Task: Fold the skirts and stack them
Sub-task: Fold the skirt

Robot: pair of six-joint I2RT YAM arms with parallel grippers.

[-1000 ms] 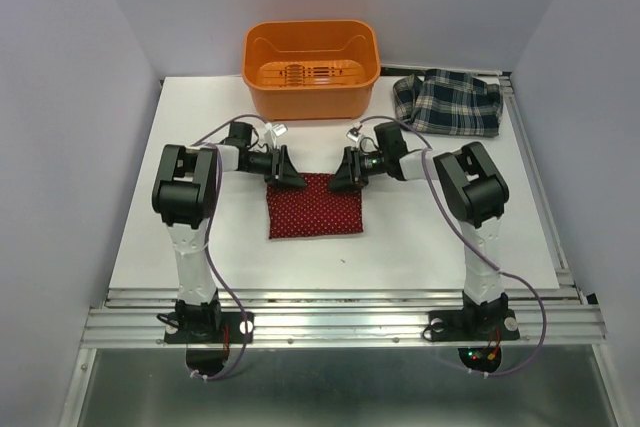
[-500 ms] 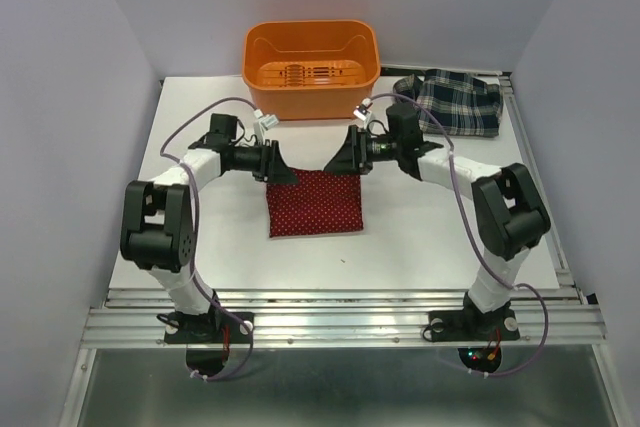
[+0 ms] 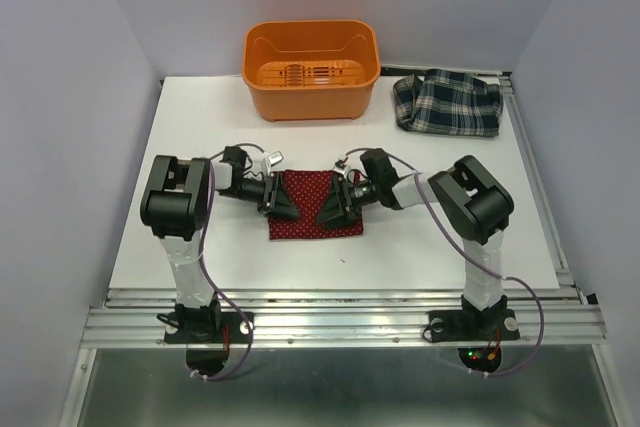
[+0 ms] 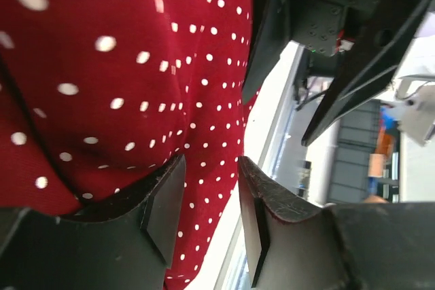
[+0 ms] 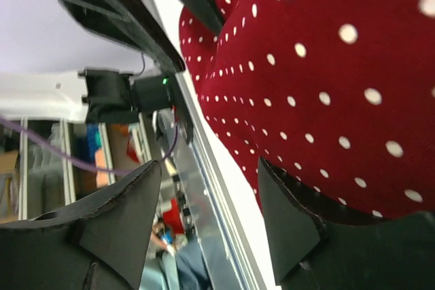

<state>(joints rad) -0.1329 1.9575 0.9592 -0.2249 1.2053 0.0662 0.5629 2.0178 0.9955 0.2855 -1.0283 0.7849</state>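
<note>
The dark red skirt with white dots (image 3: 308, 224) lies folded flat as a rectangle at the table's middle. My left gripper (image 3: 284, 197) rests low over its left part and my right gripper (image 3: 331, 209) over its right part, pointing at each other. In the left wrist view the gripper (image 4: 211, 171) is open, with the red cloth (image 4: 136, 66) under it and nothing pinched. In the right wrist view the gripper (image 5: 209, 171) is wide open, one finger (image 5: 289, 215) against the red cloth (image 5: 326, 66). The plaid skirt (image 3: 447, 104) lies folded at the back right.
An orange plastic bin (image 3: 310, 67) stands at the back centre, behind the red skirt. The white table (image 3: 200, 257) ends at a metal rail at the near edge. Grey walls close in on the left, right and back.
Both grippers have come from the red skirt's far edge, lifted, then dropped low over its middle, closer to each other. The skirt lies much as before.
</note>
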